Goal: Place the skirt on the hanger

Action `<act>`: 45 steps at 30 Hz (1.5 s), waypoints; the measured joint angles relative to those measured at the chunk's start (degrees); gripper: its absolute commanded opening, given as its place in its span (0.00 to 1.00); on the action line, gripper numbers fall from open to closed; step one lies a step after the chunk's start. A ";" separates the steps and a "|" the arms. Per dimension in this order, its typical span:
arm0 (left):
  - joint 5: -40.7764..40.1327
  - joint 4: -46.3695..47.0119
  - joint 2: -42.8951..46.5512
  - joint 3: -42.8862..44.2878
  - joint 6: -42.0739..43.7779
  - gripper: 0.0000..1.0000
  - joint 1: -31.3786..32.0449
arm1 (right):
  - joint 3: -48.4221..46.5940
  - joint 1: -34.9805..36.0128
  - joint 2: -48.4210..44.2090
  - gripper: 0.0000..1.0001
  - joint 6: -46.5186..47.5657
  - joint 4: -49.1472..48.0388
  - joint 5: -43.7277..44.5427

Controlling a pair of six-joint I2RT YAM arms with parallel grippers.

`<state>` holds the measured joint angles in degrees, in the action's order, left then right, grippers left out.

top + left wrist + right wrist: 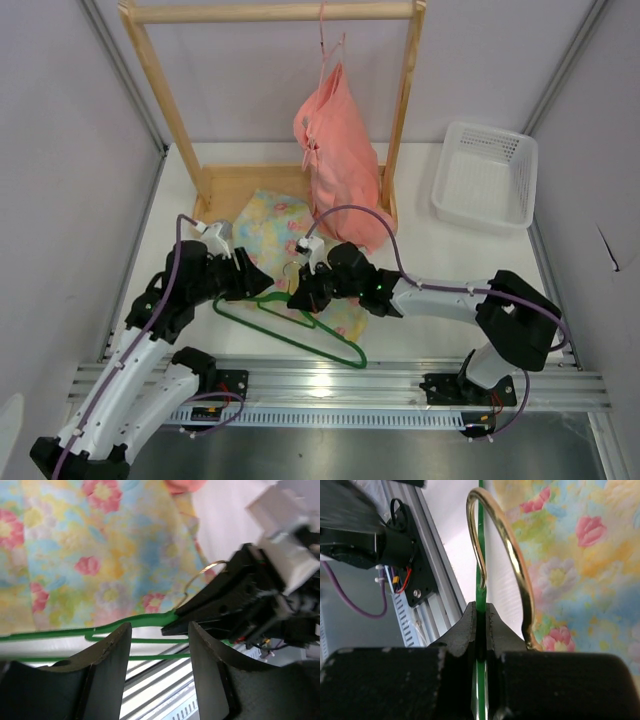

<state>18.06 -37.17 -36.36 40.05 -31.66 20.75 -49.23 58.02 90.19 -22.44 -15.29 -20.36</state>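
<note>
While the right gripper (481, 611) pinches the green hanger (155, 618) at its neck, the left gripper (160, 632) stands spread beside its bars; the skirt (270, 225) lies flat underneath, and a white basket (443, 165) sits far right.

White table (450, 262) with floral skirt (268, 226), wooden rack (236, 186) and white basket (481, 186)

Rack: 1 pale wooden rack (270, 12) standing at the far side of the table, with 2 side posts on a flat base.
Garment: 1 salmon-pink ruffled garment (340, 160), hung from the rack's top bar on a thin pink wire hanger (322, 40).
Basket: 1 white perforated basket (485, 175) at the far right, apart from the rack.
Surface: white table (440, 260), with an aluminium rail (330, 380) along its near edge.
</note>
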 measured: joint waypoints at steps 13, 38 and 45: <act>-15.78 -6.47 -3.04 -1.75 -12.68 0.52 0.15 | -5.79 0.22 6.05 0.00 -1.36 -1.07 7.02; -38.86 -4.13 -13.51 -10.60 -36.37 0.46 0.13 | -2.84 -0.17 6.91 0.00 -3.72 -6.86 7.06; -41.24 0.28 -16.24 -12.74 -37.59 0.42 0.13 | -1.79 -0.39 7.15 0.00 -4.37 -8.46 7.04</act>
<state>-23.18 -36.88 -52.60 27.31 -69.25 20.88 -51.03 57.63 97.34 -26.81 -23.75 -13.32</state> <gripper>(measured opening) 0.437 0.054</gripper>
